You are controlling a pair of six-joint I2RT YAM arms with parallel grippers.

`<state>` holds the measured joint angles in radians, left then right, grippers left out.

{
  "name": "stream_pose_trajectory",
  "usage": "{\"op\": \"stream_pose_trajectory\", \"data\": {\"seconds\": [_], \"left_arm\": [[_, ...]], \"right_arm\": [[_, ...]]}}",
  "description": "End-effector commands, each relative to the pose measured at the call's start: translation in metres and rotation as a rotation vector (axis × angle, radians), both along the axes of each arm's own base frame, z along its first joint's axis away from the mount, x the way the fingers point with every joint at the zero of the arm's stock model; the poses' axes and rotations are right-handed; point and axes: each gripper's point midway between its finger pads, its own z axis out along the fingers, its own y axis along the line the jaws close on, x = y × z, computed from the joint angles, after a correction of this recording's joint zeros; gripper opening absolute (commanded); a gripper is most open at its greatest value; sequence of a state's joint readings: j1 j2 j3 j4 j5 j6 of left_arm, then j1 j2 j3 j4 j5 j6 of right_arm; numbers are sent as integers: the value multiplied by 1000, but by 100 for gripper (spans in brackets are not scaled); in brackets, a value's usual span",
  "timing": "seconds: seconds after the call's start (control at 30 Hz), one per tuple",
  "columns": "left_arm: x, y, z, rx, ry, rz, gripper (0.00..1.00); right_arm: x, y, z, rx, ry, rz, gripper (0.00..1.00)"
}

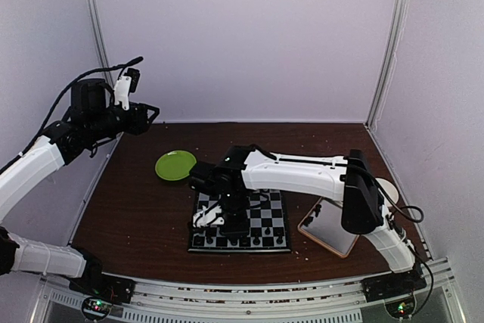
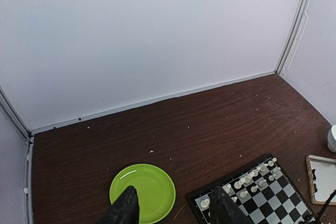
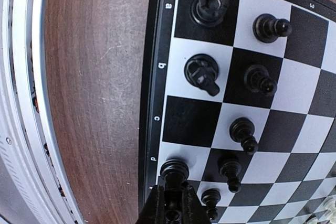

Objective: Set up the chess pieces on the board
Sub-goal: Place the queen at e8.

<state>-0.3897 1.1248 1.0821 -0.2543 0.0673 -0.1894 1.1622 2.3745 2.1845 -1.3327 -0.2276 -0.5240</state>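
Note:
The board lies under my right gripper, which is shut on a black chess piece whose round base sits over the first-row square at letter d. I cannot tell whether that base touches the square. Other black pieces stand close by: a rook, a knight and several pawns. In the top view the right gripper is low over the board's near left part. My left gripper hangs high at the far left, open and empty. White pieces line the board's far side.
A green plate lies on the brown table just beyond the board's far left corner. To the right of the board is a tan-rimmed metallic tray, and a white round object sits behind it. Walls enclose the table.

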Motion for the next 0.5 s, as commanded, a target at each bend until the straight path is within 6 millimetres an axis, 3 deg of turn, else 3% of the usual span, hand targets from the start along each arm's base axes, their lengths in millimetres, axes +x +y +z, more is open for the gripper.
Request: {"op": "stream_pose_trajectory", "data": {"seconds": [0.0, 0.23, 0.47], "left_arm": [[3, -4, 11, -14, -41, -17, 47], [3, -6, 10, -15, -37, -29, 47], [4, -7, 8, -12, -34, -33, 47]], "right_arm": [[5, 7, -2, 9, -37, -2, 3], [5, 7, -8, -1, -30, -6, 7], [7, 8, -4, 7, -41, -11, 24]]}}
